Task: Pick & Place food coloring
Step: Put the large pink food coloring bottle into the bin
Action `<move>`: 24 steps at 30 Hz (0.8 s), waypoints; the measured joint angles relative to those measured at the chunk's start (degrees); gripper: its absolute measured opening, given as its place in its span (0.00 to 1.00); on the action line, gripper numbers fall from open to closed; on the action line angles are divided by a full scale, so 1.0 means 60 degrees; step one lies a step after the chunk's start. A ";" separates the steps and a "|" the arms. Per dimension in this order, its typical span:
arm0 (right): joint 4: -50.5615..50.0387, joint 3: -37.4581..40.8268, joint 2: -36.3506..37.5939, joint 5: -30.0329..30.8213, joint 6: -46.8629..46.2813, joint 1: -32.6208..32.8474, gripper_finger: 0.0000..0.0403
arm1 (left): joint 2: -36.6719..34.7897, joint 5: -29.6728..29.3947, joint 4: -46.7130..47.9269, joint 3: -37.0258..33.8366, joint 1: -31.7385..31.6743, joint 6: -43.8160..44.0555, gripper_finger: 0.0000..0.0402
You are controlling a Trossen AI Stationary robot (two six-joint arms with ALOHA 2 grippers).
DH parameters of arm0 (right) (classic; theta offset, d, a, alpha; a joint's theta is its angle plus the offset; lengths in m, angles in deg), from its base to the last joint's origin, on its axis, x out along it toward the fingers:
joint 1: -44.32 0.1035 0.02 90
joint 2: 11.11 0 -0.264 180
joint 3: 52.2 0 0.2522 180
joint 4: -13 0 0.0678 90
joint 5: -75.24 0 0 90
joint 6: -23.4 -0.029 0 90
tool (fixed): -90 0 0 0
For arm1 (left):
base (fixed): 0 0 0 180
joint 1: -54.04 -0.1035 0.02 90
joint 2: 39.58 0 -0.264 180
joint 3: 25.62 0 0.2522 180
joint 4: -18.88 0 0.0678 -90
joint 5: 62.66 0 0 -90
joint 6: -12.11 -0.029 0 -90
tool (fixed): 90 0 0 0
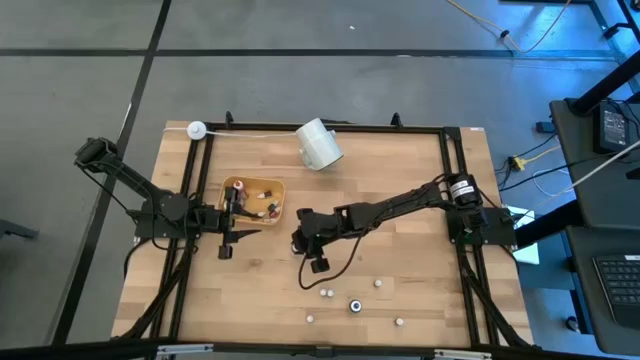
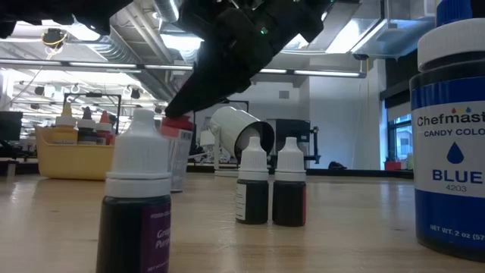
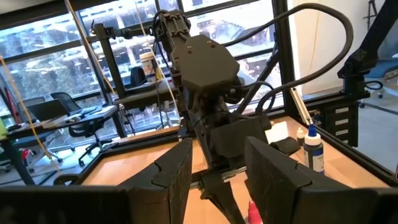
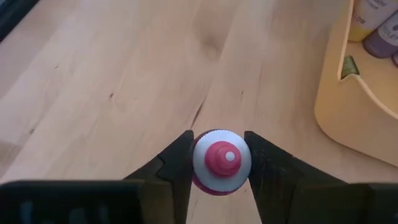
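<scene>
1. Food coloring bottle with a red cap [image 4: 222,160] sits clamped between the two fingers of the right tool [image 1: 318,263], over the wooden surface [image 1: 400,255] near the middle, just off the yellow tray [image 1: 278,187].
2. The yellow tray already carries several small bottles [image 1: 268,205]; its wall stands close beside the held bottle in the right wrist view.
3. The left tool [image 1: 226,249] hangs by the tray's near edge, its fingers [image 3: 273,180] apart and empty.
4. Loose dropper bottles [image 1: 325,293] are scattered on the front of the surface, among them a blue-labelled one [image 2: 451,136] and two dark ones [image 2: 270,182] standing side by side.
5. A big white cup [image 1: 319,144] lies tipped on its side at the far edge.
</scene>
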 joint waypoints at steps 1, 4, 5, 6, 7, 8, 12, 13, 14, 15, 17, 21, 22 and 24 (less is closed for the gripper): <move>-0.0011 0.0000 0.0000 0.0000 0.0000 0.0000 0.35 | 0.0000 0.0000 0.0000 0.0001 0.0002 0.0000 0.36; -0.0058 0.0000 0.0000 0.0004 0.0000 0.0000 0.43 | 0.0000 0.0000 0.0000 0.0001 0.0002 0.0000 0.36; -0.0047 0.0000 0.0000 0.0004 0.0000 0.0000 0.45 | 0.0000 0.0000 0.0001 0.0001 0.0000 0.0000 0.36; -0.0022 0.0000 0.0006 0.0004 0.0000 0.0000 0.47 | 0.0002 0.0000 0.0000 0.0000 -0.0001 0.0000 0.36; -0.0006 0.0000 0.0010 0.0004 0.0001 0.0004 0.48 | 0.0000 0.0000 0.0000 0.0000 0.0003 0.0000 0.36; -0.0016 0.0000 0.0011 0.0004 0.0004 0.0004 0.50 | 0.0000 0.0000 0.0000 0.0003 0.0003 0.0000 0.36; -0.0079 0.0007 0.0011 0.0000 0.0010 0.0004 0.53 | 0.0000 0.0000 0.0000 0.0001 0.0001 0.0004 0.36; -0.0072 0.0007 0.0011 0.0002 0.0011 0.0004 0.54 | 0.0000 0.0000 0.0000 0.0000 -0.0001 0.0004 0.36; -0.0062 0.0007 0.0011 0.0001 0.0019 0.0004 0.56 | 0.0001 0.0000 0.0000 0.0000 0.0000 0.0004 0.36; -0.0055 0.0007 0.0011 0.0004 0.0073 0.0004 0.57 | 0.0000 0.0000 0.0000 0.0001 0.0001 0.0004 0.36; -0.0044 0.0007 0.0011 0.0004 0.0263 0.0004 0.61 | 0.0000 0.0000 0.0000 0.0002 -0.0001 0.0004 0.36; 0.0025 0.0009 0.0012 0.0003 0.0291 0.0004 0.72 | 0.0000 0.0000 0.0000 0.0002 0.0002 0.0004 0.36; -0.0022 -0.0027 0.0039 0.0003 0.0258 0.0004 0.74 | 0.0000 0.0000 0.0002 0.0002 0.0003 0.0004 0.36; -0.0035 -0.0048 0.0178 -0.0046 0.0141 0.0021 0.77 | 0.0000 0.0000 0.0000 0.0000 0.0002 0.0004 0.36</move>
